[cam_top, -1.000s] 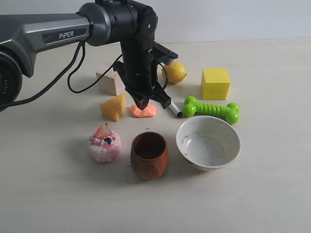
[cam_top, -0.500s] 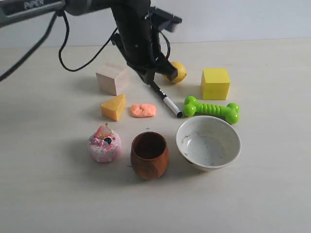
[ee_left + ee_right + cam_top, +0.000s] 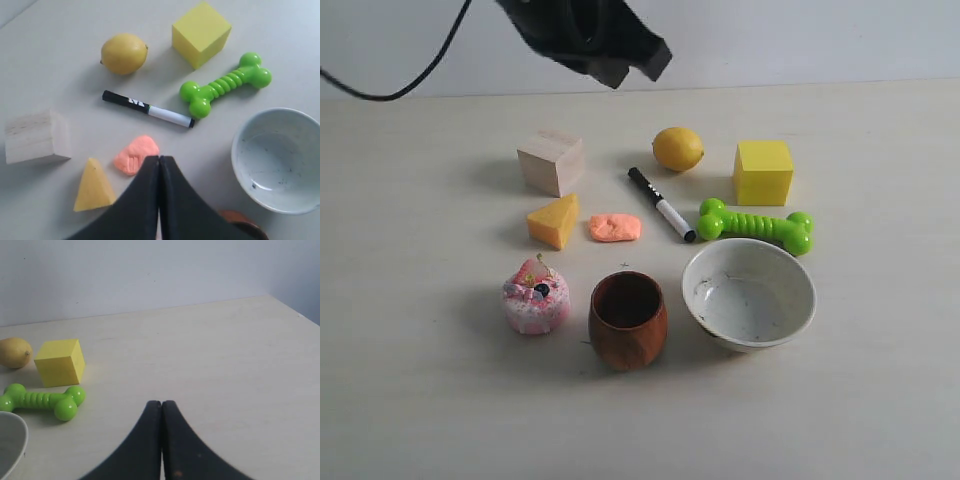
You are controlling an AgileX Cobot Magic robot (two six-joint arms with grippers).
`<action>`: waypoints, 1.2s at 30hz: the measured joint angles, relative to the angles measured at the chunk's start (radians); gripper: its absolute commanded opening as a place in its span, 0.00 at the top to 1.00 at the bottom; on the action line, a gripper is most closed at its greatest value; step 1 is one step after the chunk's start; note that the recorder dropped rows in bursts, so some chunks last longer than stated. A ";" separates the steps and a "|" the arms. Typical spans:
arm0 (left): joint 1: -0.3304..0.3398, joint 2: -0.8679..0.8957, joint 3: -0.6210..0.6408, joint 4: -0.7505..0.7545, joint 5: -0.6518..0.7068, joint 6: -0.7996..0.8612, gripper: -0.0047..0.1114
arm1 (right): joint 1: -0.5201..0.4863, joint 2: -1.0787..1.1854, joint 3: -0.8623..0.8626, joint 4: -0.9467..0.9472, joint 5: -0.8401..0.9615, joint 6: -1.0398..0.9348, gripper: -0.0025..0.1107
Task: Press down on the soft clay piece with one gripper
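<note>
Salmon clay (image 3: 615, 227) lies flat on the surface (image 3: 420, 400) between wedge (image 3: 554, 221) and marker (image 3: 662, 204). Left gripper (image 3: 159, 159) hangs above it, jaws closed, empty; right gripper (image 3: 161, 403) likewise.

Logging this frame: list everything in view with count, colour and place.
wooden block: one, pale, back left
wedge: one, yellow-orange, in front of the block
lemon: one, yellow, back centre
cube: one, yellow, back right
marker: one, black-and-white, in front of the lemon
soft clay piece: one, salmon-orange, between wedge and marker
bone toy: one, green, in front of the cube
bowl: one, white, front right
cup: one, brown, front centre
cake toy: one, pink, front left
left hand: one, black, shut, high above the table
right hand: one, black, shut, only in its wrist view
</note>
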State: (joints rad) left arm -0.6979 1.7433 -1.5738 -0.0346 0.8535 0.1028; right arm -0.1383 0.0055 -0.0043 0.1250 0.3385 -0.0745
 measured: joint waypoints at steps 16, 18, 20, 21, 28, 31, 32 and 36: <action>0.000 -0.661 0.624 0.028 -0.410 -0.069 0.96 | 0.000 0.000 0.000 0.000 0.000 0.000 0.98; 0.000 -0.716 0.638 0.035 -0.392 -0.069 0.96 | 0.000 0.000 0.000 0.000 0.000 0.000 0.98; 0.000 -0.771 0.641 0.035 -0.359 -0.069 0.96 | 0.000 0.000 0.000 0.000 0.000 0.000 0.98; 0.000 -0.792 0.641 0.035 -0.346 -0.069 0.96 | 0.000 0.000 0.000 0.000 0.000 0.000 0.98; 0.000 -0.922 0.641 0.045 -0.309 -0.069 0.96 | 0.000 0.000 0.000 0.000 0.000 0.000 0.98; 0.000 -0.949 0.641 0.057 -0.306 -0.069 0.96 | 0.000 0.000 0.000 0.000 0.000 0.000 0.98; 0.000 -0.956 0.641 0.062 -0.306 -0.069 0.96 | 0.000 0.000 0.000 0.000 0.000 0.000 0.98; 0.000 -0.968 0.641 0.068 -0.305 -0.069 0.96 | 0.000 0.000 0.000 0.000 0.000 0.000 0.98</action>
State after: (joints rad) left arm -0.6979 0.7755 -0.9333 0.0337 0.5486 0.0338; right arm -0.1383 0.0055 -0.0043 0.1250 0.3385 -0.0745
